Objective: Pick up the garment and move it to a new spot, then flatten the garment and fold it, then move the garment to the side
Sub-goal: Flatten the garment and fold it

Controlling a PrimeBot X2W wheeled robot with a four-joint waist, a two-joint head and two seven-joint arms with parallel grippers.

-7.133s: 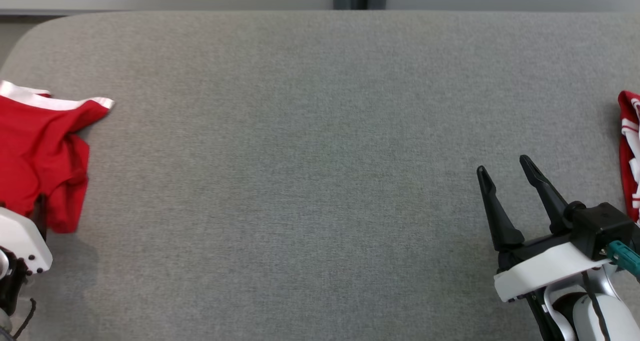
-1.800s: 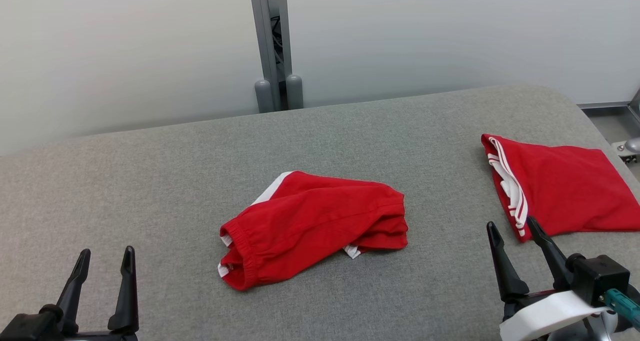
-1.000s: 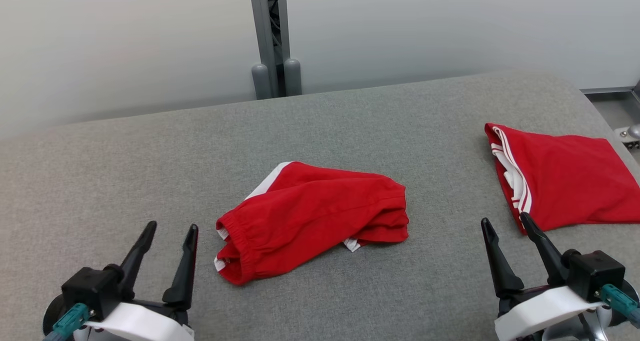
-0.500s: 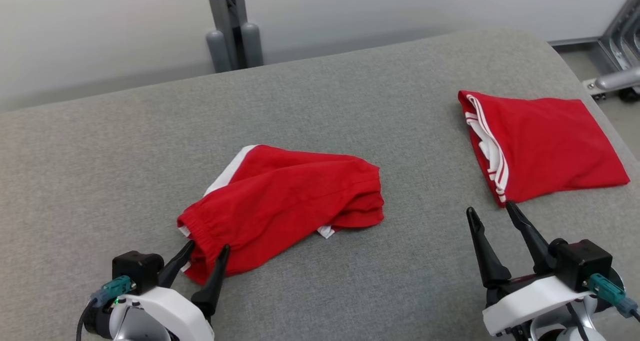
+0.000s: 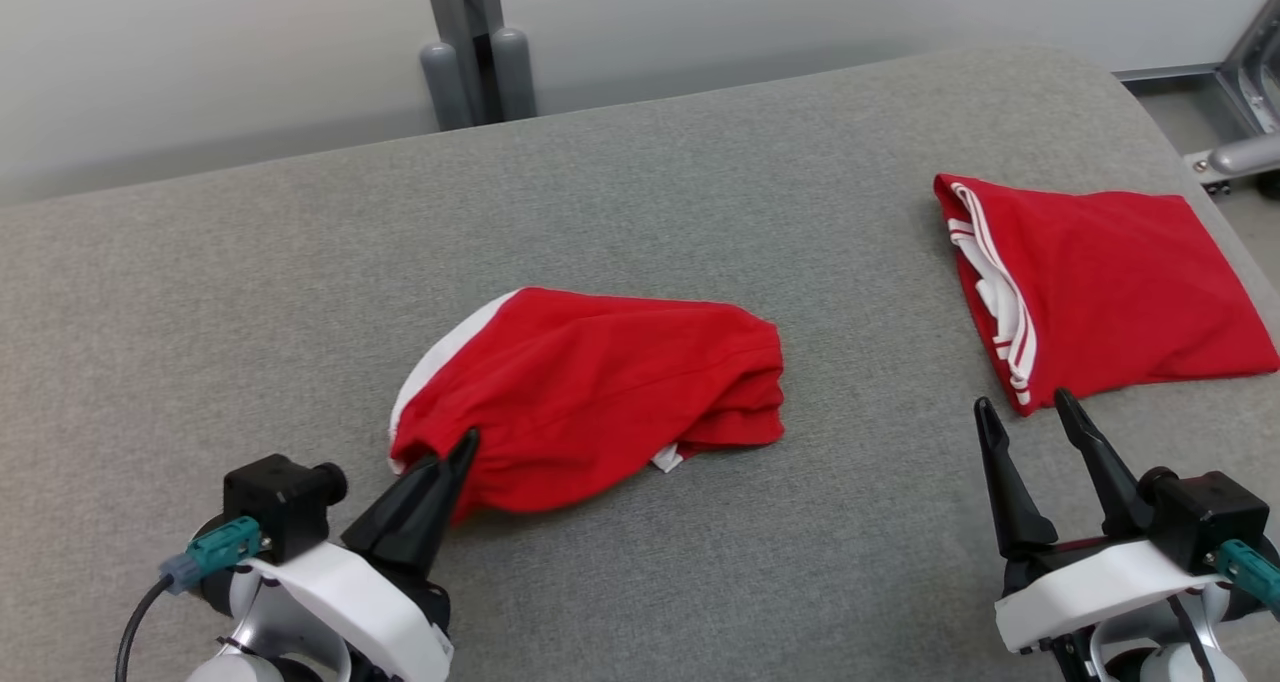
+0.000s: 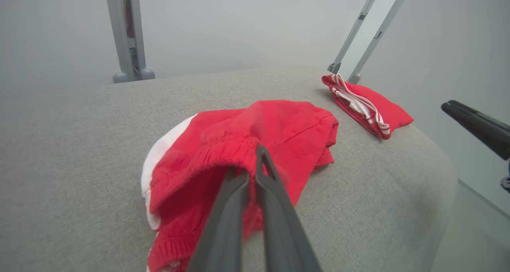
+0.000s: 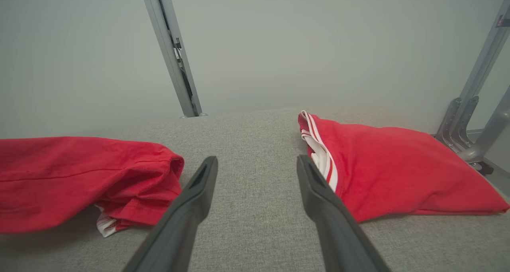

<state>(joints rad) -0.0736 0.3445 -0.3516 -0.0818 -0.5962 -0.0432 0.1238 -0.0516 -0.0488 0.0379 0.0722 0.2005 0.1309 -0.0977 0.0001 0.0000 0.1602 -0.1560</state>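
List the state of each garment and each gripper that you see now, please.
crumpled garment: bunched up, waistband edge pinched.
folded garment: folded flat, lying untouched.
left gripper: shut on the crumpled garment.
right gripper: open, holding nothing.

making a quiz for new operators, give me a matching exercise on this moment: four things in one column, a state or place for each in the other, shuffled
Column one:
1. left claw
2. right claw
3. crumpled red garment
4. folded red garment

Column two:
A. lies flat near the right edge of the grey table
B. open and empty
C. bunched at mid-table, pinched at its near-left edge
D. shut on red cloth

Pairs: 1-D, 2-B, 3-C, 4-A
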